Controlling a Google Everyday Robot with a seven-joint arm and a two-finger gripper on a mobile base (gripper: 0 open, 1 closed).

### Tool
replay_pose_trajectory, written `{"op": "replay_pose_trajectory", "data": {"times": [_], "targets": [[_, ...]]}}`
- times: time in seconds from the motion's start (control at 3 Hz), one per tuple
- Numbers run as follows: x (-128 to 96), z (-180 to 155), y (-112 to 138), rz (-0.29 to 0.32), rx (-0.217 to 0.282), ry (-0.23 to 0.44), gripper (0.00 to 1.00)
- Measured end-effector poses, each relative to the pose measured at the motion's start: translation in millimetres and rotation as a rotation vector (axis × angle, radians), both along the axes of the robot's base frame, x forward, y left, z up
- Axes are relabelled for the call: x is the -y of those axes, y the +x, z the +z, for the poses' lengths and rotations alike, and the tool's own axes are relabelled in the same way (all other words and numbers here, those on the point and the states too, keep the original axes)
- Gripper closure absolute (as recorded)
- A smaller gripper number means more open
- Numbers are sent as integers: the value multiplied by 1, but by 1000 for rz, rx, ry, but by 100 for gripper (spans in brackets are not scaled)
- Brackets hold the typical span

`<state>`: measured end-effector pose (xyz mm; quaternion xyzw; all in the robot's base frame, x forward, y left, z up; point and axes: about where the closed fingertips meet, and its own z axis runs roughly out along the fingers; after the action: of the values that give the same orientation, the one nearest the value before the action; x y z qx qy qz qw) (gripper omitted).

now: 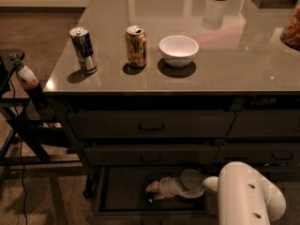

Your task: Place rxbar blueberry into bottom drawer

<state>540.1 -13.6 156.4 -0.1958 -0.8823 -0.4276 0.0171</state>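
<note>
The bottom drawer [117, 191] is pulled open below the two handled drawers, and its flat dark inside shows. My gripper [151, 188] reaches into it from the right, low over the drawer floor near the middle. A small dark flat thing with a speck of white print, which looks like the rxbar blueberry [149, 200], lies right under the gripper's tip. I cannot tell whether the gripper holds it or whether it rests on the floor.
On the grey counter [234, 64] stand a blue-silver can [83, 49], a tan can [136, 46] and a white bowl [178, 50]. My white arm [248, 196] fills the lower right. A dark stand with a bottle [26, 76] and cables is at the left.
</note>
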Motion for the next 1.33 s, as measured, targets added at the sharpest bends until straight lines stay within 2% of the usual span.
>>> {"op": "replay_pose_trajectory", "data": {"times": [1.0, 1.33], "targets": [[0, 0, 0, 0, -2, 1, 11], [0, 0, 0, 0, -2, 1, 0]]}}
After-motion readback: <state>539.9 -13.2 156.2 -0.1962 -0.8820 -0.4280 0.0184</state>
